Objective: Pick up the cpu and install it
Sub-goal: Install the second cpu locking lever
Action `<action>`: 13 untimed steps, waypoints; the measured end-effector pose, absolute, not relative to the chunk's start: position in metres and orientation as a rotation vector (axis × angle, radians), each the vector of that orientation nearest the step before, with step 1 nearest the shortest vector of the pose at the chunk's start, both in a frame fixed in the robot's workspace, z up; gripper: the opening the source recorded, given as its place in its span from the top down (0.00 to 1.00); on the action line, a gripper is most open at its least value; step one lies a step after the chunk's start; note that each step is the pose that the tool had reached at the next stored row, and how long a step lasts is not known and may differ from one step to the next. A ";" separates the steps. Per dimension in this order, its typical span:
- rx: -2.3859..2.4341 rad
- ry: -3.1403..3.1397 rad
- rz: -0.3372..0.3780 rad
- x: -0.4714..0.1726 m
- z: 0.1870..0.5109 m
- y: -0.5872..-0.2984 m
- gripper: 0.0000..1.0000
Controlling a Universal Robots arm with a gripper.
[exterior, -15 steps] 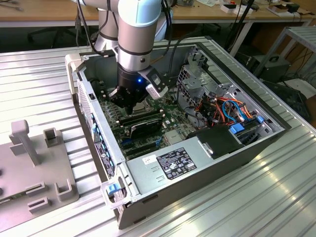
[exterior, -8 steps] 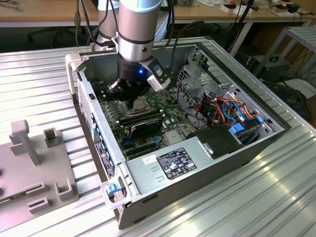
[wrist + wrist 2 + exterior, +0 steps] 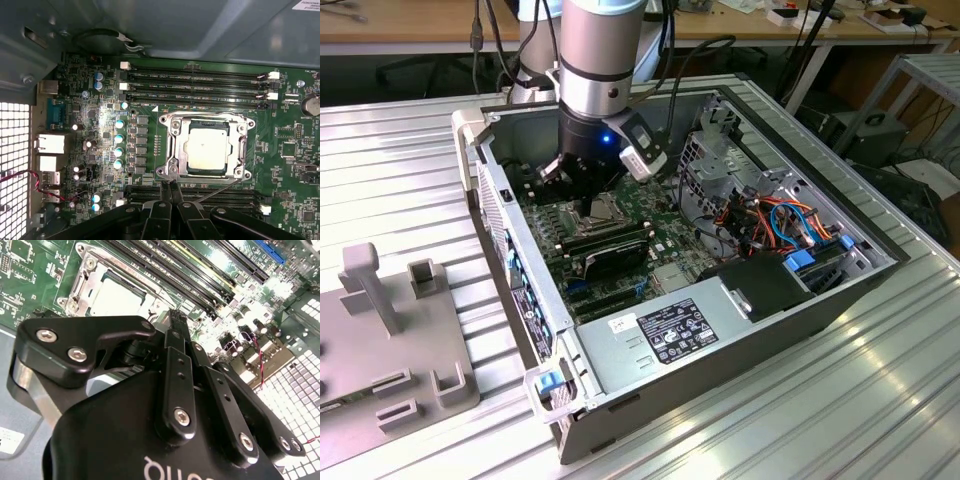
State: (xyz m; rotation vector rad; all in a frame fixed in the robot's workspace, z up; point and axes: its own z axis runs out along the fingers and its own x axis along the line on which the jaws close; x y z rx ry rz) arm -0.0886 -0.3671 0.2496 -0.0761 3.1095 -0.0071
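In the exterior view, the socket area is hidden behind the arm at upper centre. In the first wrist view, the cpu (image 3: 206,150) is seen seated inside the socket frame (image 3: 172,150), just beyond the gripper (image 3: 169,190), whose fingers are pressed together and empty. Memory slots (image 3: 195,77) are seen flanking the socket.

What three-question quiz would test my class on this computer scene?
1. True or false: the cpu lies in the socket.
2. Choose one. The pincer is: A) shut, holding nothing; B) shut on the cpu; C) wide open.
3. Fill in: the board around the socket is ___ in colour.

Key: 1 true; 2 A; 3 green.
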 end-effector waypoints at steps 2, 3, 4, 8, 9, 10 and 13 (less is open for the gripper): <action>-0.076 3.110 -0.008 -0.089 0.252 -0.367 0.89; -0.076 3.110 -0.008 -0.089 0.255 -0.367 0.89; -0.076 3.110 -0.007 -0.089 0.257 -0.367 0.89; -0.076 3.110 -0.009 -0.089 0.269 -0.367 0.89; -0.076 3.110 -0.009 -0.088 0.270 -0.367 0.89; -0.076 3.110 -0.009 -0.087 0.270 -0.367 0.89; -0.076 3.110 -0.009 -0.081 0.270 -0.367 0.89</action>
